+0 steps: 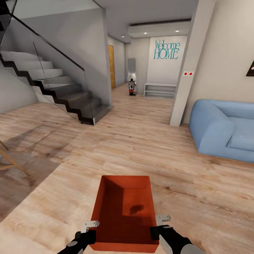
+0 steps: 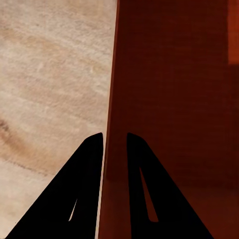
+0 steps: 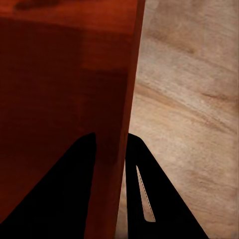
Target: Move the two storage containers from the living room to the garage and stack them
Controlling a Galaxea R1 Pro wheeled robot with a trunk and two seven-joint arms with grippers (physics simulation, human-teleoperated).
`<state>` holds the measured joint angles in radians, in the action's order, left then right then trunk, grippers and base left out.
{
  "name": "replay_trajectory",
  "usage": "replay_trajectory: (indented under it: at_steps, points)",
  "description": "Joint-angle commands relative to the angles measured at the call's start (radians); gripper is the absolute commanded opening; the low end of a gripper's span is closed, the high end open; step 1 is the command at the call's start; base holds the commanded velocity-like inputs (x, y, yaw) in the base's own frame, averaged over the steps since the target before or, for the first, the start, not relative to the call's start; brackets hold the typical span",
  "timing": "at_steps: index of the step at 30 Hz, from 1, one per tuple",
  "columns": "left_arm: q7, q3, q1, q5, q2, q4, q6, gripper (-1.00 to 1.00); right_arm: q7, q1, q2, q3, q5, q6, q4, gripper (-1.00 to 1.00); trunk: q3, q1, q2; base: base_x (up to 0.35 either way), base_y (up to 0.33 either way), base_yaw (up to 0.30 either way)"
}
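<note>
Red-orange rectangular open-topped plastic storage container (image 1: pixel 123 213) sits low in the head view, directly in front of the robot and carried between its two arms above the light wood plank floor (image 1: pixel 141 148). Its long axis points away from the robot, and its inside is bare apart from a dark shadow patch.

The left gripper (image 1: pixel 90 223) clamps the container's left wall near the near corner; the left wrist view shows one dark finger on each side of the thin wall (image 2: pixel 110 99), closed on it. The right gripper (image 1: pixel 163 218) pinches the right wall in the same way, its fingers straddling the rim (image 3: pixel 130 99).

Beyond the container lie a grey staircase with a glass railing (image 1: pixel 60 84) on the left, a blue sofa (image 1: pixel 224 128) on the right, and a hallway wall lettered "Welcome HOME" (image 1: pixel 167 50) ahead.
</note>
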<state>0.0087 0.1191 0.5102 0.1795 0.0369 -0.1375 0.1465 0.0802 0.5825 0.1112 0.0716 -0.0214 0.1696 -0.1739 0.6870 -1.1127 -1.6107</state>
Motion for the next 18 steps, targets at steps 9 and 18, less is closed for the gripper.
replay_trajectory:
  at_steps: [9, 18]
  points:
    - [0.008, 0.001, 0.001, 0.008, -0.001, 0.001, 0.004, -1.00, 0.009, 0.000, -0.008, 0.002, -0.020, 0.008, -0.003, -1.00, 0.001, -0.001, 0.000, 0.343, 0.000, -0.001]
    - [0.008, 0.001, 0.001, 0.008, 0.000, 0.001, 0.004, -1.00, 0.009, 0.000, -0.008, 0.002, -0.020, 0.008, -0.002, -1.00, 0.001, -0.001, 0.000, 0.343, 0.000, -0.071]
